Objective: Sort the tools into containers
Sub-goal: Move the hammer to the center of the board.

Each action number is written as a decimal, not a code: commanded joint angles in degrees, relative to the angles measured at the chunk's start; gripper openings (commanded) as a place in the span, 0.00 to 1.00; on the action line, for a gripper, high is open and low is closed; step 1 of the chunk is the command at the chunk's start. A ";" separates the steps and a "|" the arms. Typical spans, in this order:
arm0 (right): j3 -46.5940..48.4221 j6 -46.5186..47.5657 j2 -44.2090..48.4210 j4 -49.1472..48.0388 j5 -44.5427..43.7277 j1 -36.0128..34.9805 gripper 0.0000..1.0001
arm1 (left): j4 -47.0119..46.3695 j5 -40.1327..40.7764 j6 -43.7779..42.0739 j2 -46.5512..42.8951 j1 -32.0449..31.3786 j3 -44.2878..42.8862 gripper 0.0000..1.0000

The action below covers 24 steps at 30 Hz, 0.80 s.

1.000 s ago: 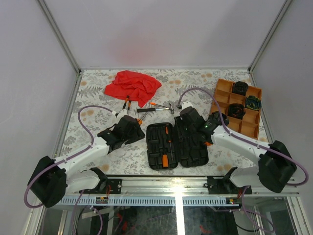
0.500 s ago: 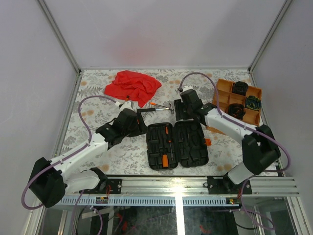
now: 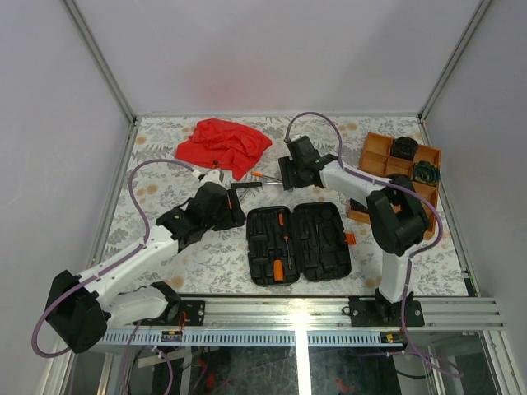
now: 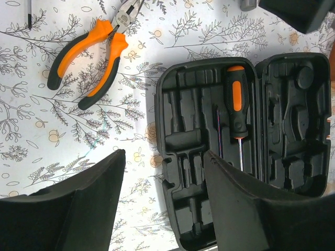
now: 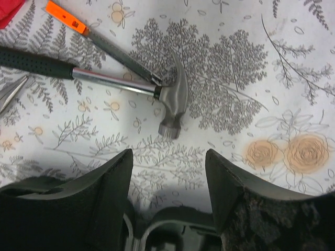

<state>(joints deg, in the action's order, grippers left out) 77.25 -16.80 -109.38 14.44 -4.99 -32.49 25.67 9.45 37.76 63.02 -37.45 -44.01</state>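
Poised over the hammer [image 5: 125, 83] with right gripper [image 5: 168, 157] jaws wide for pickup; with left gripper [image 4: 165, 157] jaws equally wide, near pliers [image 4: 107, 42] and case [image 4: 293, 130].

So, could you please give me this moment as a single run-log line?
left gripper: open, over case edge | right gripper: open, near hammer | pliers: outside case | screwdriver: seated in case

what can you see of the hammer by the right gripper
The hammer is a claw hammer with a shiny steel head and shaft and a black textured grip. It lies flat on the floral table. A slim orange-ended tool meets its neck at an angle. The open right gripper is just short of its head, not touching.
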 commanded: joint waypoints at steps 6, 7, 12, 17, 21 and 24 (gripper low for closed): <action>10.31 1.74 -8.97 3.57 -2.89 0.43 0.64 | 0.01 -0.52 0.69 -0.61 0.26 1.15 0.61; 10.77 1.84 -9.67 3.66 -2.99 0.47 0.64 | -0.13 -0.57 0.85 -0.77 0.27 1.36 0.61; 12.90 2.37 -12.66 5.04 -2.30 0.76 0.63 | -0.57 -0.96 1.25 -0.76 0.32 1.84 0.61; 13.87 3.02 -14.64 5.95 -2.19 0.76 0.59 | -1.09 -1.58 1.57 -0.06 0.31 1.91 0.61; 14.00 3.32 -15.35 6.10 -2.73 0.89 0.54 | -1.52 -1.84 1.79 0.42 0.28 1.89 0.61; 13.81 3.37 -15.49 6.30 -2.99 1.02 0.47 | -1.65 -1.91 1.94 0.81 0.23 1.92 0.61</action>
<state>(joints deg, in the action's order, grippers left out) 89.58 -14.11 -123.76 19.05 -7.05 -31.99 25.69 8.12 39.09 63.26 -37.45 -42.57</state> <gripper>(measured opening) 0.502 0.611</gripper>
